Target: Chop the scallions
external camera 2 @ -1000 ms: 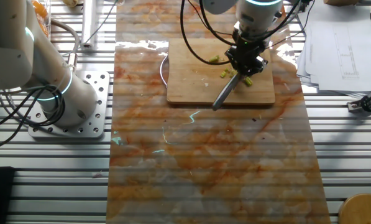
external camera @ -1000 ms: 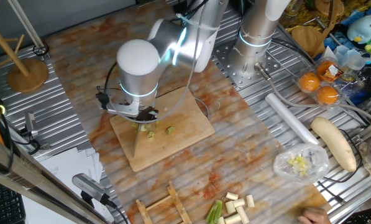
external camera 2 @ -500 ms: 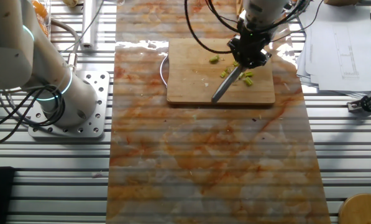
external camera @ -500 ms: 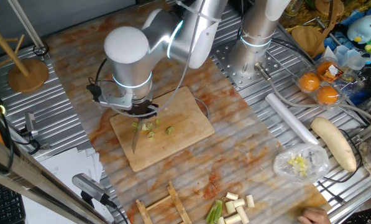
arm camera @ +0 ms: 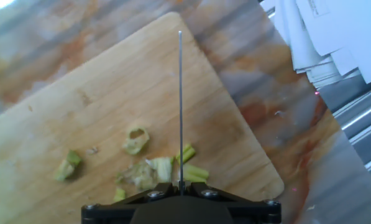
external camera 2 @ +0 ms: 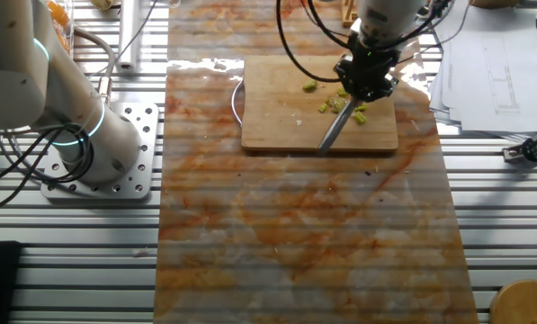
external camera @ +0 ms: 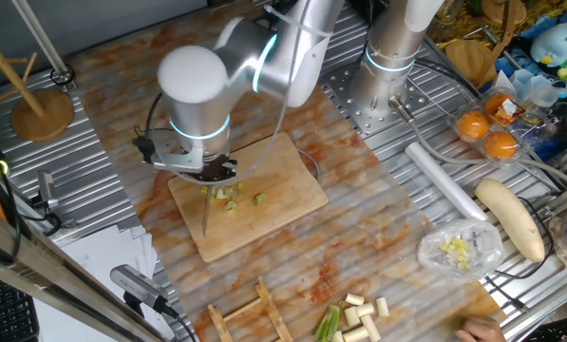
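**Knife over the board, scallions beneath**

While my pincer (external camera 2: 365, 79) hangs over the wooden board (external camera: 283, 195), it clamps a knife (arm camera: 180, 106), blade edge-on in the hand view. Left to right there: one chopped bit, a ring-shaped slice, then the scallions (arm camera: 154, 169) clustered beside the blade. Papers (arm camera: 334, 37) lie off the worktop (external camera 2: 295, 234), right.

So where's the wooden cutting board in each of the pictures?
One fixed view: the cutting board lies left of the middle, partly under the robot's arm.
The other fixed view: the board sits at the top middle, on the orange-streaked table cover.
Hand view: it fills most of the picture, seen close up.
Shared landmark: the green scallions chopped on it, beside the thin knife blade.
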{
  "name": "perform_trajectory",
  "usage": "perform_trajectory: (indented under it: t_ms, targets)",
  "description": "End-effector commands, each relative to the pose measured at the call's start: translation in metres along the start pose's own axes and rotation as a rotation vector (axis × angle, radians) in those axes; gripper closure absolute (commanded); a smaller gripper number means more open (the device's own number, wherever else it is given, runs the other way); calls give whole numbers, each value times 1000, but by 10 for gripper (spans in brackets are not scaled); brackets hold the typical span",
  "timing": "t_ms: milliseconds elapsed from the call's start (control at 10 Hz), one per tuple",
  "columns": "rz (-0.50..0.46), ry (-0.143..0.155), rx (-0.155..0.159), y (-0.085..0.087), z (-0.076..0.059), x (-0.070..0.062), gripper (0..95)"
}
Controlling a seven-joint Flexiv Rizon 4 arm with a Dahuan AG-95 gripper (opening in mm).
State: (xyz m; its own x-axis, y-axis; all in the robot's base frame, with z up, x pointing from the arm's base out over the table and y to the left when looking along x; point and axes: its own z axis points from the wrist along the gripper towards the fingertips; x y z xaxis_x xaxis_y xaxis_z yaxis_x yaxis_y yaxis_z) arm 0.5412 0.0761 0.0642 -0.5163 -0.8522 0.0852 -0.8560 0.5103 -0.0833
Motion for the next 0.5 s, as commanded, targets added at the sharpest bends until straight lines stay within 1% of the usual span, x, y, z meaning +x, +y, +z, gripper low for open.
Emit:
perform_trajectory:
  t_ms: [100,200,400,500]
  targets:
    - [-4,9,12,-3,6,2,950]
    - [-7,5,23,-5,12,6,950]
    - [-15,4,32,-6,17,7,950]
    - [-18,4,44,-6,24,10,950]
